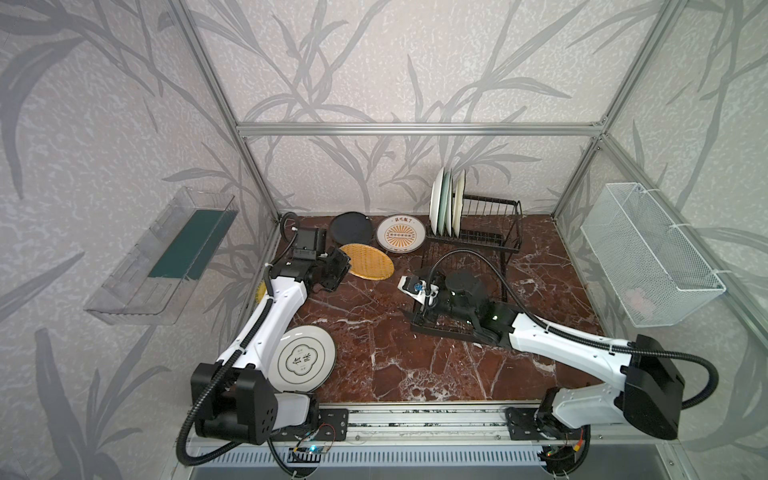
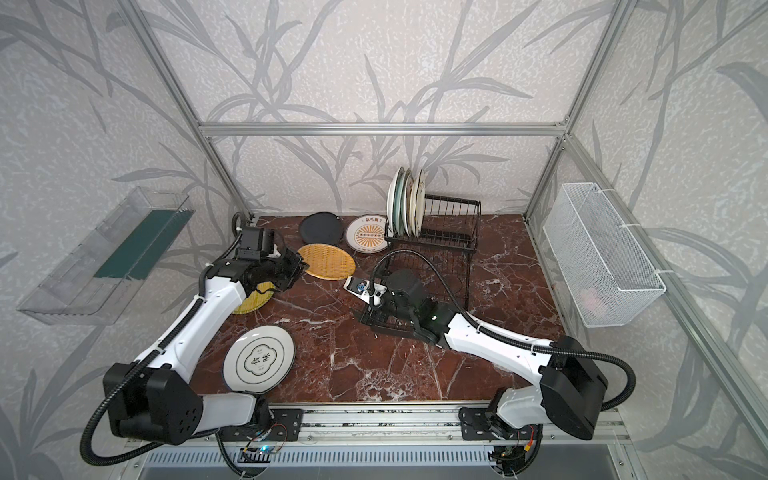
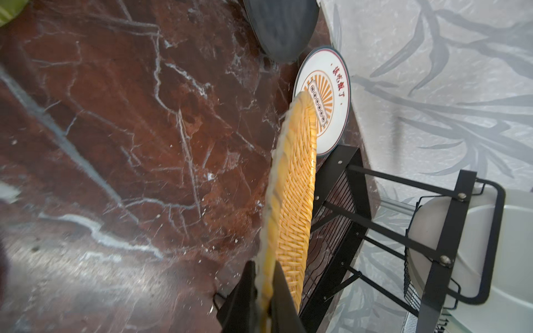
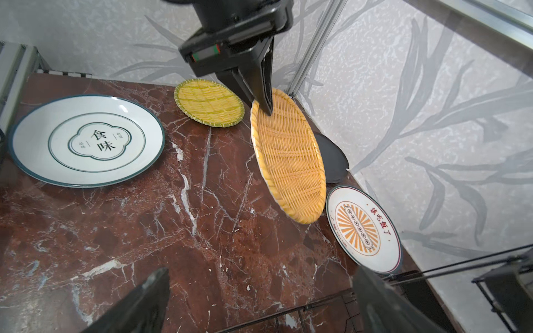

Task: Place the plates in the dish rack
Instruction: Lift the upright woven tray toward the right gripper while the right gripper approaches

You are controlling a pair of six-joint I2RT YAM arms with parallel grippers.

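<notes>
The orange woven plate (image 4: 288, 155) hangs tilted just in front of the black plate (image 1: 351, 232) and the sunburst plate (image 1: 401, 235), near the left end of the dish rack (image 1: 490, 232). The left fingers (image 4: 265, 86) are pinching its rim from both faces and raising that edge. A rim grip like that looks chosen so the plate can be stood on edge, as the slots demand. Whether its low edge touches the worktop (image 1: 415, 365) I cannot tell.

The rack stands at the back, with a few pale plates (image 1: 446, 203) upright and packed together at its left end. The slots to their right hold nothing, so this one likely belongs there.

The right fingers (image 4: 144, 302) are spread wide and hold nothing. They sit well above the rack's flat grid tray and face the tilted plate, ready, I'd guess, to receive or steady it.

The yellow woven plate (image 4: 209, 102) under the left arm and the white dark-rimmed plate (image 1: 305, 359) at the front lie flat. Flat on stone, they offer little rim to catch.
</notes>
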